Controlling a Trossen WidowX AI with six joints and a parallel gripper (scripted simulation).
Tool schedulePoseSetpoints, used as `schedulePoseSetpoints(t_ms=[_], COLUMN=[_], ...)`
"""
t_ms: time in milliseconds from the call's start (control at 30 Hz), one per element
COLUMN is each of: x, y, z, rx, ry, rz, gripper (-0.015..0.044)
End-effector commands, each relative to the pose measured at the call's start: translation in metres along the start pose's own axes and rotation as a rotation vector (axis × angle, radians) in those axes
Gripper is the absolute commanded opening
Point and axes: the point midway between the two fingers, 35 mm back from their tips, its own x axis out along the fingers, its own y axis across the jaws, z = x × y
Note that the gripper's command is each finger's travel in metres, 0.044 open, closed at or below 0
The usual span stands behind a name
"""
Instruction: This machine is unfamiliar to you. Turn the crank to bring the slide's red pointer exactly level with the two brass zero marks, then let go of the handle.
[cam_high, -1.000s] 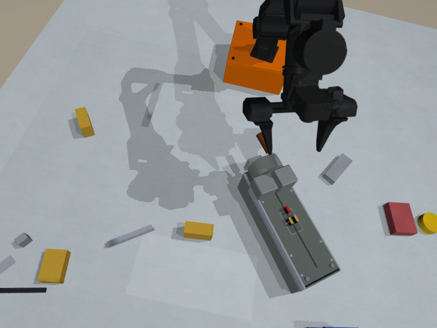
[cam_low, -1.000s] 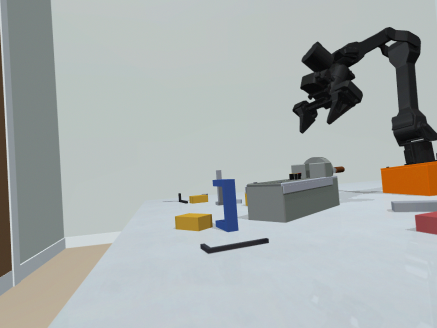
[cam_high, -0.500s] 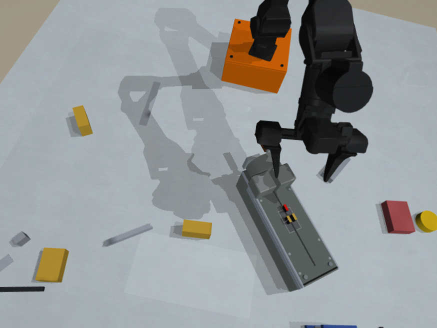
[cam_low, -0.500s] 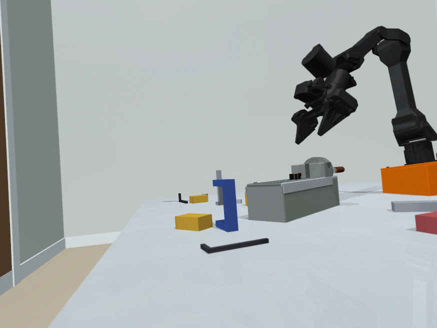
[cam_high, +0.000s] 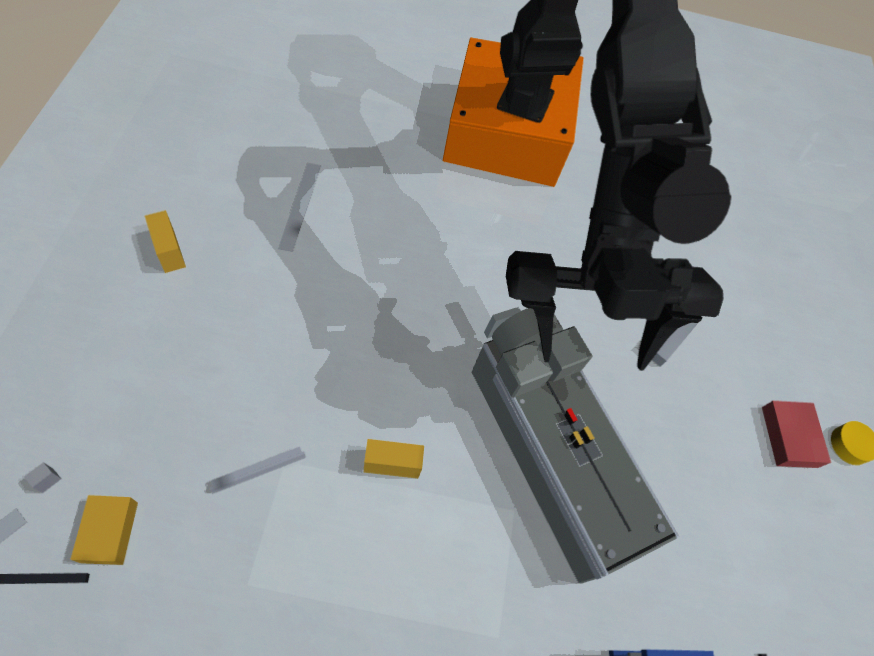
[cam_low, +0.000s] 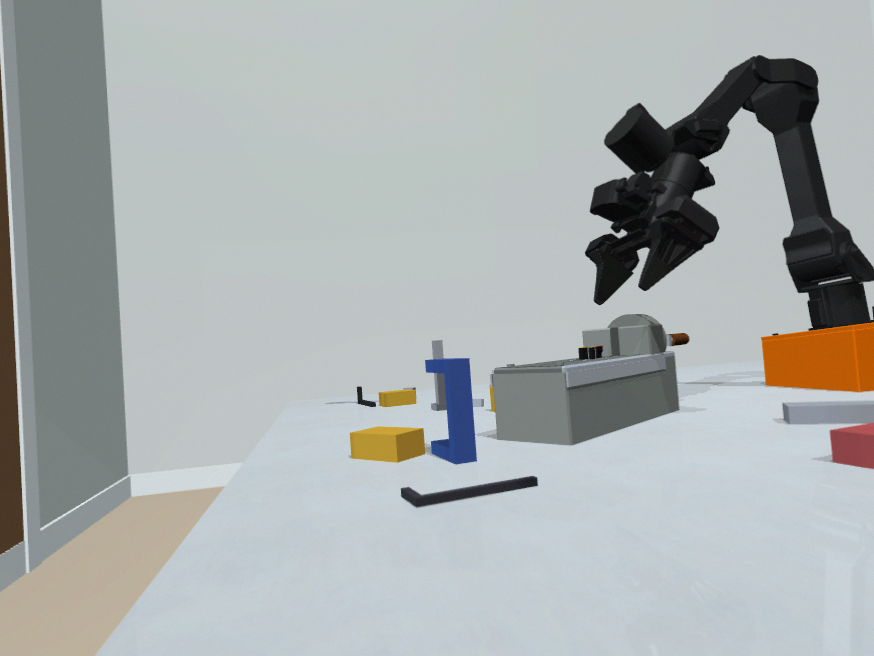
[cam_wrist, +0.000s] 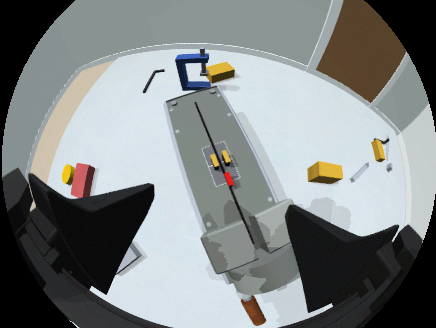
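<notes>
The grey machine (cam_high: 621, 494) (cam_low: 585, 406) (cam_wrist: 193, 128) lies on the table, with a long slot along its top. The slide's red pointer (cam_high: 570, 414) (cam_wrist: 229, 179) sits a little off the two brass zero marks (cam_high: 582, 436) (cam_wrist: 221, 159), on the crank side. The crank disc (cam_high: 509, 326) (cam_low: 638, 331) is at the machine's far end. Its brown handle (cam_low: 679, 338) (cam_wrist: 253, 310) sticks out there and is hidden by my arm in the top view. My gripper (cam_high: 593, 363) (cam_low: 621, 293) (cam_wrist: 222, 203) is open and empty. It hangs well above the crank end and touches nothing.
My arm stands on an orange base (cam_high: 494, 141) (cam_low: 818, 356). Yellow blocks (cam_high: 393, 457) (cam_high: 164, 240) (cam_high: 103, 528), a red block (cam_high: 796, 432), a yellow cylinder (cam_high: 854, 442) and a grey bar (cam_high: 254, 469) lie around. A blue clamp (cam_low: 455, 409) and a black L-bar (cam_low: 469, 490) are near the machine's front end.
</notes>
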Motion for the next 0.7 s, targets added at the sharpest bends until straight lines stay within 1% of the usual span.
schedulePoseSetpoints(t_ms=[0,133,333,400,667], x=[0.0,-0.003,-0.037,-0.041,-0.061], y=[0.0,0.0,0.004,0.004,-0.022], z=[0.0,0.003,0.027,0.029,0.005], rx=[0.005,0.005,0.001,0.0,-0.136], ry=[-0.001,-0.001,0.0,0.001,0.0], rz=[-0.002,-0.002,0.0,0.0,0.088], gripper=[0.044,0.044,0.044,0.044,0.044])
